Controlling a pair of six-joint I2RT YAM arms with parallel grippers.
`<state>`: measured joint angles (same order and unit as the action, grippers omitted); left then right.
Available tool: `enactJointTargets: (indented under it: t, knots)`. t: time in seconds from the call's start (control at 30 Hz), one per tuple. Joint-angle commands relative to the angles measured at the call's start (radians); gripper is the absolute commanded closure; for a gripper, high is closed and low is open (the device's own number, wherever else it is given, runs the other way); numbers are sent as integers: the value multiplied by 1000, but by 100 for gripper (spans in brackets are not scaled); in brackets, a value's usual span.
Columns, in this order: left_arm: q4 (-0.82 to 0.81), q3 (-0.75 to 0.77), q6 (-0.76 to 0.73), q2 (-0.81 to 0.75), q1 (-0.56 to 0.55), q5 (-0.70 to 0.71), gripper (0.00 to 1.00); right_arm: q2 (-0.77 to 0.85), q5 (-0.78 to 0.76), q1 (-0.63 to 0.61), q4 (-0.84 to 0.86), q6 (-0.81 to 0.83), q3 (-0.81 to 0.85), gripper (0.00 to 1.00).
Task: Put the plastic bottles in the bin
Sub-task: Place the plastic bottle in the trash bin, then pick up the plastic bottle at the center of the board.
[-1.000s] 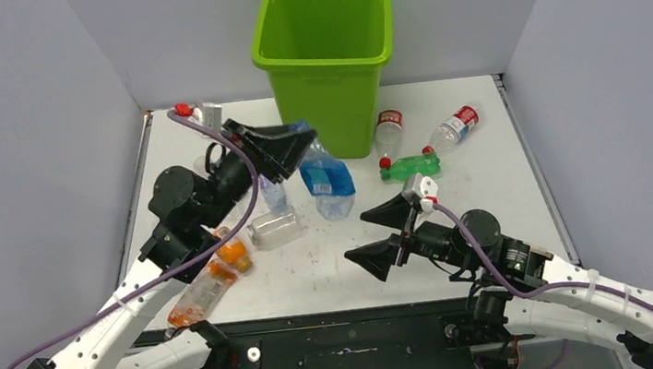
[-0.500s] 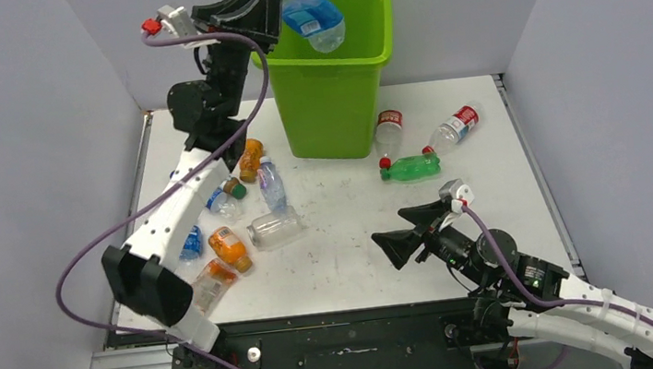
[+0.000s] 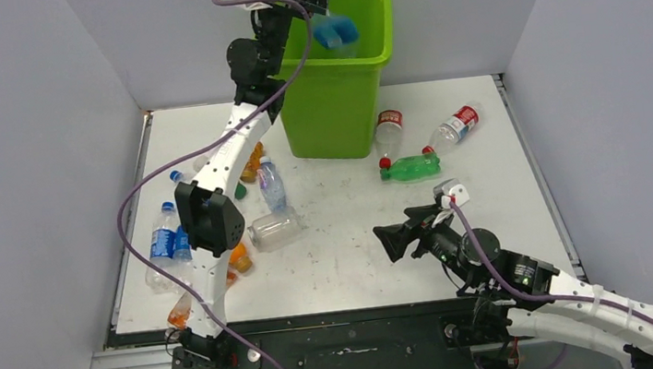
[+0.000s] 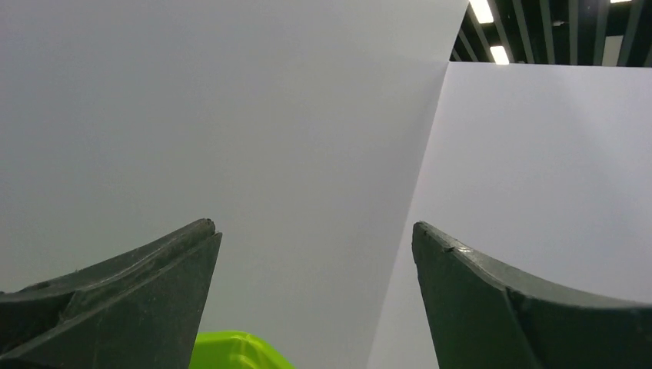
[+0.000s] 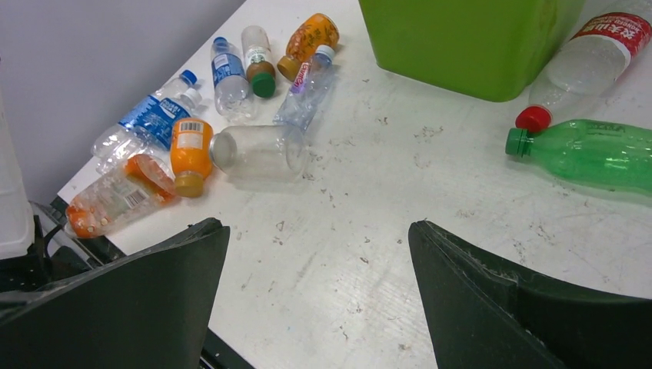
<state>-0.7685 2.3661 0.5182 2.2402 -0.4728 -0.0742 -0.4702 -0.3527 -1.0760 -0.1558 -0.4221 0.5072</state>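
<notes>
Camera overhead: my left arm (image 3: 231,149) reaches high over the lime-green bin (image 3: 332,100), jaws wide. A blue-labelled bottle (image 3: 335,30) blurs at the bin's mouth, apart from them; close to the rim, it could clip it and bounce out. My right arm (image 3: 499,267) hangs low, jaws wide. Left wrist: nothing between the jaws, only wall. Right wrist: jaws wide and empty. On the desk (image 5: 384,231) the green bottle (image 5: 592,157) lies unobstructed, just beside a red-capped bottle (image 5: 577,73); a sloppy grab could roll that neighbour.
</notes>
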Motion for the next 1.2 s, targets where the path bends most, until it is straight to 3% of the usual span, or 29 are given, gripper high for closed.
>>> enactJointTargets:
  t: [0.0, 0.13, 0.37, 0.57, 0.73, 0.8, 0.9, 1.17]
  knots:
    - [-18, 90, -24, -27, -18, 11, 4, -8, -26, -6, -8, -12, 35, 10]
    - [-58, -47, -86, -156, -61, 17, 4, -3, -40, -5, -7, -23, 28, 10]
    - [-41, -532, -358, -586, -209, 116, 4, 24, -186, -4, 14, -87, -5, 10]
    - [291, -956, -358, -982, -271, 335, 4, -83, -314, 4, -40, -136, 31, 10]
    - [693, -1213, -298, -1258, -267, 491, 4, -165, -319, 57, 88, -205, -3, 10]
    - [822, -1323, -313, -1355, -266, 474, 4, -194, -246, 134, 144, -227, -8, 10]
    - [887, -1465, -369, -1479, -266, 361, 4, -259, -145, 281, 212, -277, 25, 10]
    - [860, -1687, -264, -1658, -264, 399, 4, -512, 94, 783, 291, -558, 93, 10]
